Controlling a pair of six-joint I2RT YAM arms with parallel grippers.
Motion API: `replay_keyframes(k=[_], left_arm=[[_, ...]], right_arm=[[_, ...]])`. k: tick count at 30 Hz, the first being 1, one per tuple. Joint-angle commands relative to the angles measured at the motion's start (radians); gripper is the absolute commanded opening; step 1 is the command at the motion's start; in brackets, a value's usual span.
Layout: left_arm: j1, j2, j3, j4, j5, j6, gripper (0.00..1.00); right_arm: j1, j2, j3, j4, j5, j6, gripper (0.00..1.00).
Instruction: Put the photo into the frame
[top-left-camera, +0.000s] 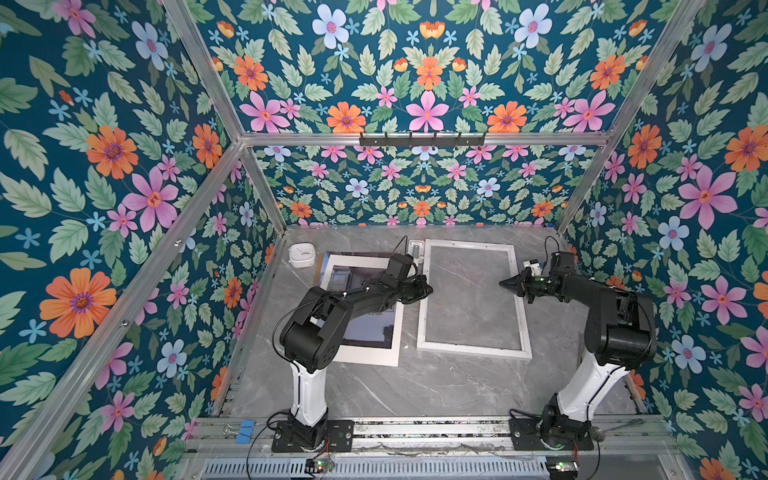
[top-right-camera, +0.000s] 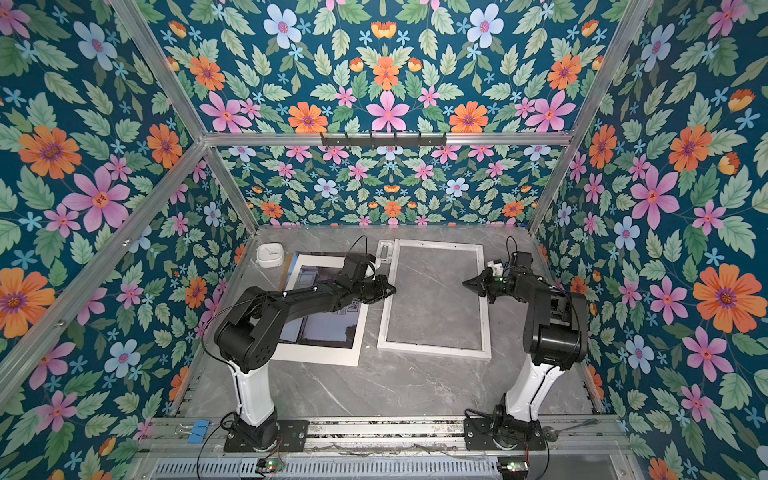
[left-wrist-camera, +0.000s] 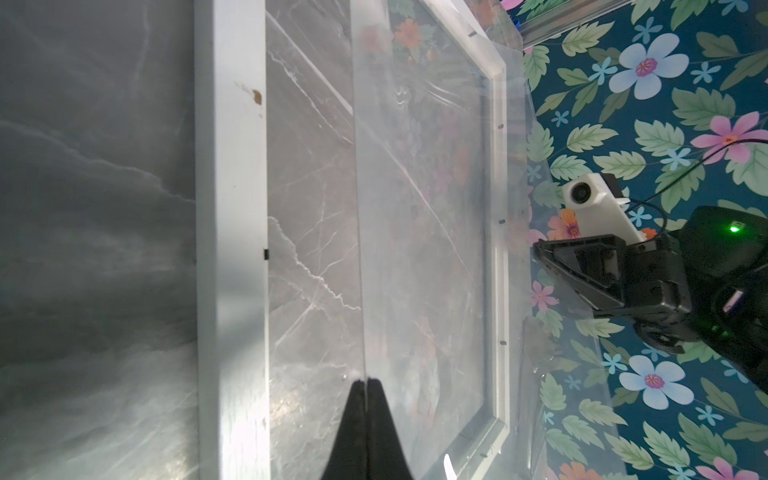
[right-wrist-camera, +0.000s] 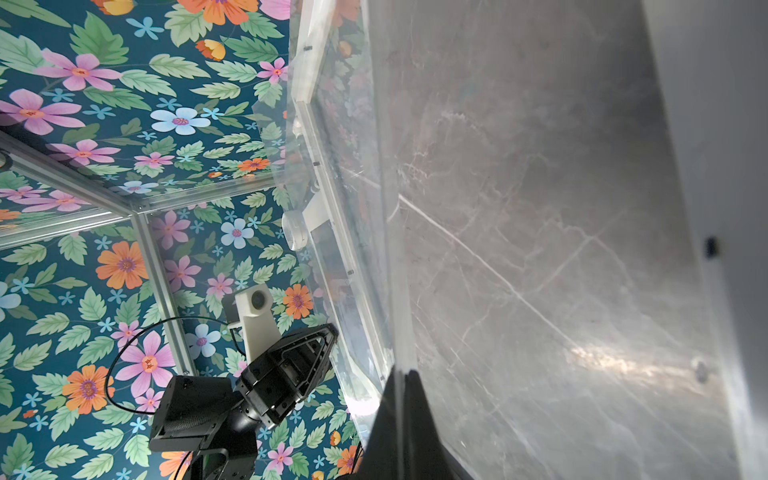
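The white frame lies flat with the grey table showing through, the shiny dark photo lies just beside it inside a white border – and the left gripper and right gripper each pinch a clear sheet over the frame.

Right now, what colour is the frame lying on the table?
White; the frame shows best in a top view.

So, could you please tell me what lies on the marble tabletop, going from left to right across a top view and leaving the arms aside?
small round white device → white mat with the photo showing in its window → the frame
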Motion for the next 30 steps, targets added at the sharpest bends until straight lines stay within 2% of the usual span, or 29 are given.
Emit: replay_keyframes(k=[1,14,17,20,28,30], left_arm=[[0.000,0.007,-0.003,0.015,-0.007,0.004,0.00],[0.000,0.023,-0.011,0.017,-0.006,-0.008,0.00],[0.000,0.023,-0.019,0.025,-0.016,-0.016,0.00],[0.000,0.025,-0.025,0.039,-0.011,-0.023,0.00],[0.000,0.029,-0.037,0.056,-0.014,-0.029,0.00],[0.000,0.026,-0.043,0.070,-0.014,-0.031,0.00]], right_arm=[[0.000,0.008,0.006,-0.001,0.016,-0.007,0.00],[-0.002,0.043,0.021,-0.082,0.074,-0.031,0.01],[-0.001,0.050,0.025,-0.103,0.091,-0.038,0.10],[-0.002,0.045,0.022,-0.110,0.099,-0.039,0.14],[-0.012,0.023,0.014,-0.129,0.133,-0.041,0.19],[-0.013,0.016,0.010,-0.116,0.133,-0.039,0.17]])
